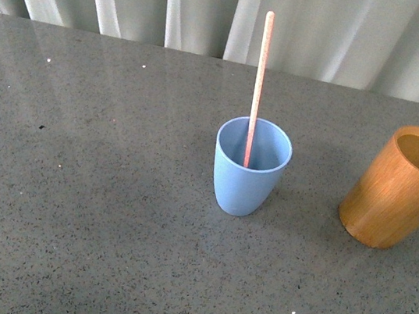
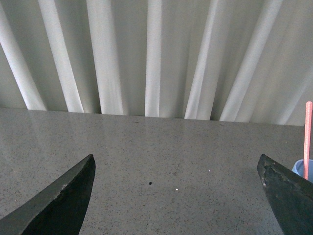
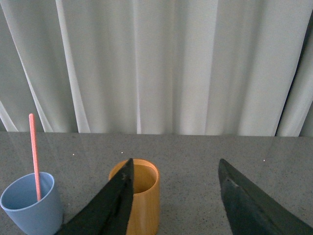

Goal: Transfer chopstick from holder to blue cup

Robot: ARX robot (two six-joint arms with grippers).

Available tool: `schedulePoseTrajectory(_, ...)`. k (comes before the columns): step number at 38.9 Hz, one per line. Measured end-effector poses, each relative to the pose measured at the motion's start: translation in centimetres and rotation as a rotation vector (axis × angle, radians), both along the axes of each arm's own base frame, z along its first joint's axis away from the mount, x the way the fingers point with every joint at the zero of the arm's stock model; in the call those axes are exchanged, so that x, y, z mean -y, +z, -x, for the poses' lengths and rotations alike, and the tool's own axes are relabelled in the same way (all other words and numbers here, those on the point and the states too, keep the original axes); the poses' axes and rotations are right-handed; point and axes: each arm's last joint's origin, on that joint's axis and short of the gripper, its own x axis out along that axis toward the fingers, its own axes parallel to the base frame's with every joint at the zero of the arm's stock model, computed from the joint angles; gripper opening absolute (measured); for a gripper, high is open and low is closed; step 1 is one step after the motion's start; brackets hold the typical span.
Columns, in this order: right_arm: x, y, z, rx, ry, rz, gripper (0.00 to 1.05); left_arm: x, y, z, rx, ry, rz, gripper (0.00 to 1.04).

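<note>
The pale pink chopstick [image 1: 259, 85] stands upright in the light blue cup [image 1: 247, 180] at the middle of the grey table. The orange-brown wooden holder [image 1: 399, 189] stands at the right, looking empty. Neither gripper shows in the front view. In the left wrist view my left gripper [image 2: 176, 169] is open and empty over bare table, with the chopstick [image 2: 307, 139] and a bit of the cup [image 2: 299, 169] at the edge. In the right wrist view my right gripper [image 3: 175, 166] is open and empty, well back from the holder [image 3: 142, 196], the cup [image 3: 32, 203] and the chopstick [image 3: 34, 154].
A pale pleated curtain [image 1: 231, 10] hangs behind the table's far edge. The grey speckled tabletop [image 1: 83, 209] stretches to the left and front of the cup.
</note>
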Motion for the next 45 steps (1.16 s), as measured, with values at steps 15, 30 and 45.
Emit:
schedulePoseTrajectory(15, 0.00, 0.00, 0.00, 0.000, 0.000, 0.000, 0.95, 0.00, 0.00, 0.00, 0.000, 0.000, 0.000, 0.98)
schedulePoseTrajectory(30, 0.00, 0.00, 0.00, 0.000, 0.000, 0.000, 0.95, 0.00, 0.00, 0.00, 0.000, 0.000, 0.000, 0.98)
schedulePoseTrajectory(45, 0.00, 0.00, 0.00, 0.000, 0.000, 0.000, 0.95, 0.00, 0.00, 0.00, 0.000, 0.000, 0.000, 0.98)
